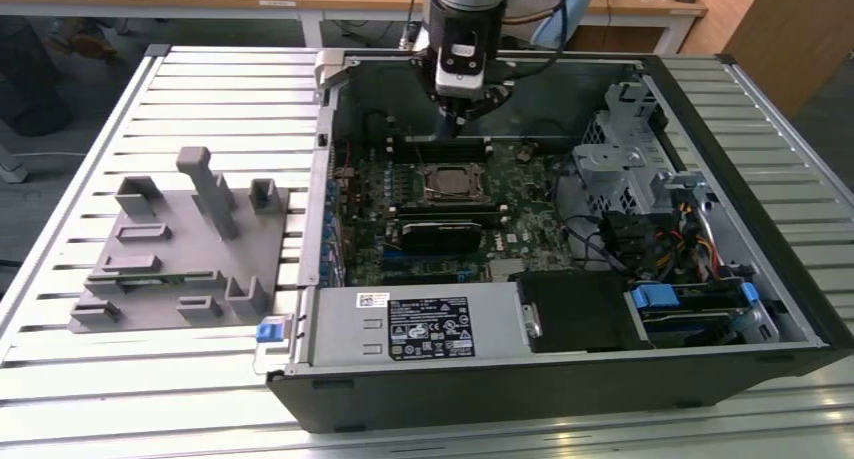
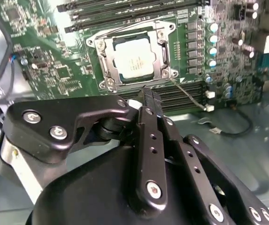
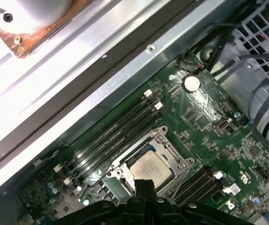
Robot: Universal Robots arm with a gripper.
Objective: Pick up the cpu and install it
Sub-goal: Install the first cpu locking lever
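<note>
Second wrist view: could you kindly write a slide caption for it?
Hand hovering near the chip seated in the socket.

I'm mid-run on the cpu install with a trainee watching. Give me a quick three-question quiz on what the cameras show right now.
1. True or false: the cpu lies in the socket.
2. The gripper above the board holds: A) the cpu, B) a cable, C) nothing.
3. Fill in: the grey holder stands to the exterior view's ___ of the computer case.

Key: 1 true; 2 C, fingers shut and empty; 3 left.
</note>
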